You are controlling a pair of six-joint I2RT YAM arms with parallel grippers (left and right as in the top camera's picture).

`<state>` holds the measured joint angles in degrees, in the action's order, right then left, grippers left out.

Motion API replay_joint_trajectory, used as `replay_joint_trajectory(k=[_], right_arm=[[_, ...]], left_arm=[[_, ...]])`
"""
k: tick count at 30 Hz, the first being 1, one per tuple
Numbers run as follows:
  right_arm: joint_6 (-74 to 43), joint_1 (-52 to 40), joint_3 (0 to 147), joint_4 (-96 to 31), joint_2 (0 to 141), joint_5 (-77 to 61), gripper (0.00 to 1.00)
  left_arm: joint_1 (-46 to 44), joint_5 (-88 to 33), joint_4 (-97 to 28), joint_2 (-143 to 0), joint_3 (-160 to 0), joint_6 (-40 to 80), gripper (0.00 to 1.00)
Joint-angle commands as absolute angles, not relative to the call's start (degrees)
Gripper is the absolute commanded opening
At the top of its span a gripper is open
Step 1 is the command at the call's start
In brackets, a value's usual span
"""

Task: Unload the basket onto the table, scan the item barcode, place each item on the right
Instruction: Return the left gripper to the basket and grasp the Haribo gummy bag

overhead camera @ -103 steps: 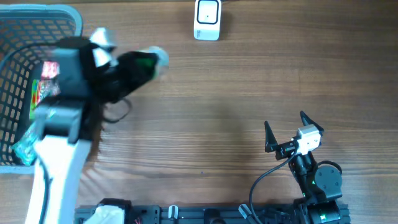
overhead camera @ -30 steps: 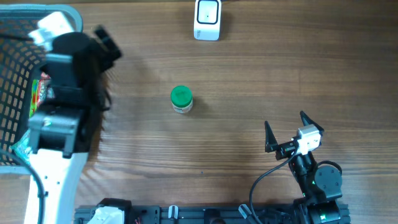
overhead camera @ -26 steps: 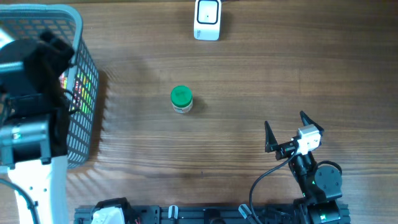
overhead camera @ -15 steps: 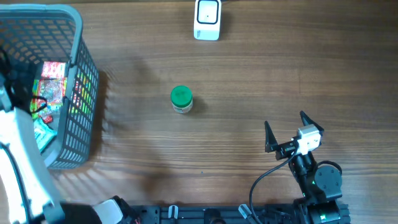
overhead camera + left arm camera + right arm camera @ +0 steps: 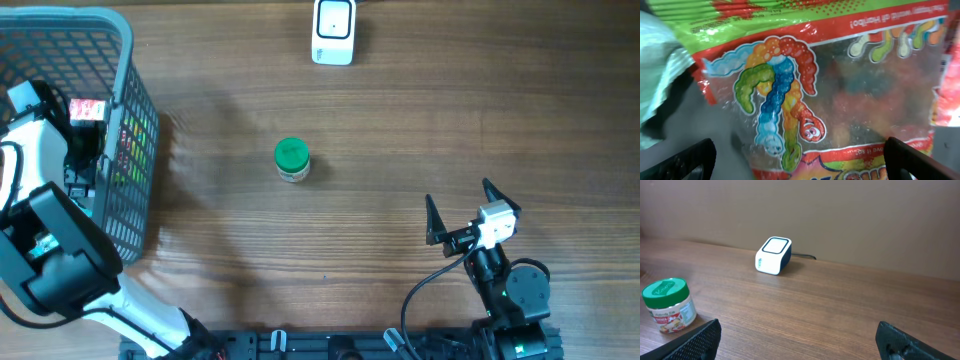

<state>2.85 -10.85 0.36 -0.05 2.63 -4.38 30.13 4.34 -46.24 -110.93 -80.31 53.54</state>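
Note:
A small jar with a green lid (image 5: 291,159) stands upright on the wooden table, also visible at the left of the right wrist view (image 5: 669,305). The white barcode scanner (image 5: 333,30) sits at the table's far edge, shown too in the right wrist view (image 5: 773,255). My left gripper (image 5: 82,150) is down inside the grey basket (image 5: 135,150); in its wrist view it (image 5: 800,167) is open just above a gummy-worm candy bag (image 5: 805,85), holding nothing. My right gripper (image 5: 462,212) rests open near the front right, well away from the jar, with bare table between its fingertips (image 5: 695,342).
The basket holds several snack packets, including a pale green one (image 5: 657,65) beside the candy bag and a red one (image 5: 88,110). A cable runs back from the scanner (image 5: 802,256). The arm bases stand along the front edge (image 5: 510,300).
The left arm let go of the jar on the table, swung back left over the basket and dropped into it. The scanner and right arm have stayed put.

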Motion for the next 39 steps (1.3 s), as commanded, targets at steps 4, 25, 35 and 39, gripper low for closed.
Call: replay_joint_trajectory(k=[4,25,35,39], right_arm=[[3.0,-11.1,0.3,0.1,2.5,-3.8,1.0],[3.0,-11.1,0.3,0.1,2.5,-3.8,1.0],[3.0,-11.1,0.3,0.1,2.5,-3.8,1.0],[3.0,-11.1,0.3,0.1,2.5,-3.8,1.0]], left_arm=[[29.9,2.3,-44.1,-116.9,-80.7,54.5,0.31],[29.5,3.5,-47.4,-84.9,-84.2,48.9,0.92],[26.7,1.5,-42.0,-113.1,-84.2,53.6,1.0],[26.8,1.6,-43.5,-115.0,-84.2,56.0,1.0]])
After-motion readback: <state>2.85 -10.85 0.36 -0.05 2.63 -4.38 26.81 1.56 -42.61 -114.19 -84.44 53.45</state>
